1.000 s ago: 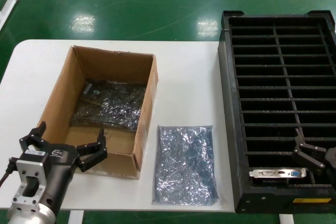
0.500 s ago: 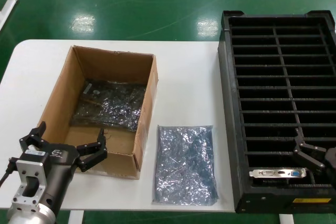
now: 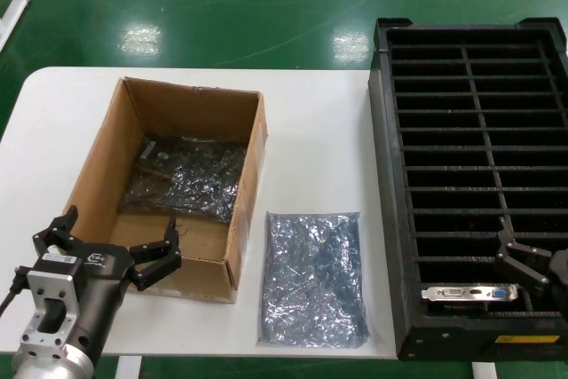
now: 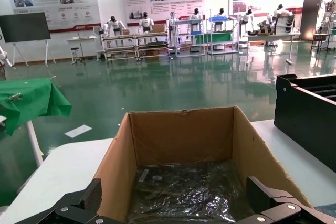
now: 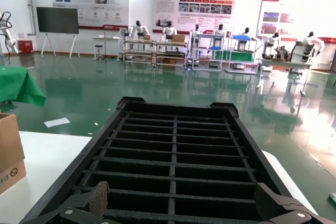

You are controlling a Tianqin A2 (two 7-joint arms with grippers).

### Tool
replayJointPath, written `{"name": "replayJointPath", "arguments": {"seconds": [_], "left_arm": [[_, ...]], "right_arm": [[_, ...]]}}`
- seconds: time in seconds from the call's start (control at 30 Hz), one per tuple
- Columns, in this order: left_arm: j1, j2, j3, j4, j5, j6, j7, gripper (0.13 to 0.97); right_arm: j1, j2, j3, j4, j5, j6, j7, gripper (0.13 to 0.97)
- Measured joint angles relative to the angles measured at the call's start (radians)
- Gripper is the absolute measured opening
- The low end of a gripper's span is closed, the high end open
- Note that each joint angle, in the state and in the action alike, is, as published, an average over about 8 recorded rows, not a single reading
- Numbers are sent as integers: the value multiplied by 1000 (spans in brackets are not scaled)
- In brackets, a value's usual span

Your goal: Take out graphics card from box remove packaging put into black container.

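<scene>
graphics card (image 3: 470,293) stands on edge in a near slot of the black container (image 3: 387,219), in the left-hand column, its silver bracket with the blue port facing up. one round of the task looks finished: the card is seated, and its empty antistatic bag (image 3: 313,279) lies flat on the white table (image 3: 311,130) between the cardboard box (image 3: 244,219) and the container.

right gripper (image 3: 532,264) hovers just beside the card, over the near right corner of the container, fingers spread and holding nothing. left gripper (image 3: 106,250) hangs at the near end of the box, jaws wide apart, also empty.

inside the box a second bagged item (image 3: 184,179) lies on the floor toward the far end; a pale label shows through the crinkled plastic. whether it holds another card cannot be told for certain, though that seems likely.

the next move probably falls to the left arm: reach down past the near wall, pinch the bag by an edge and lift it clear of the walls. slippery film is the risk there. every other slot of the container appears vacant.
</scene>
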Motion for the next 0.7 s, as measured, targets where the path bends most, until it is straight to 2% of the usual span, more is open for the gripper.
{"name": "replayJointPath", "arguments": {"seconds": [0.7], "left_arm": [[0, 0, 0, 0, 0, 0, 0, 966]], "right_arm": [[0, 0, 0, 0, 0, 0, 0, 966]]}}
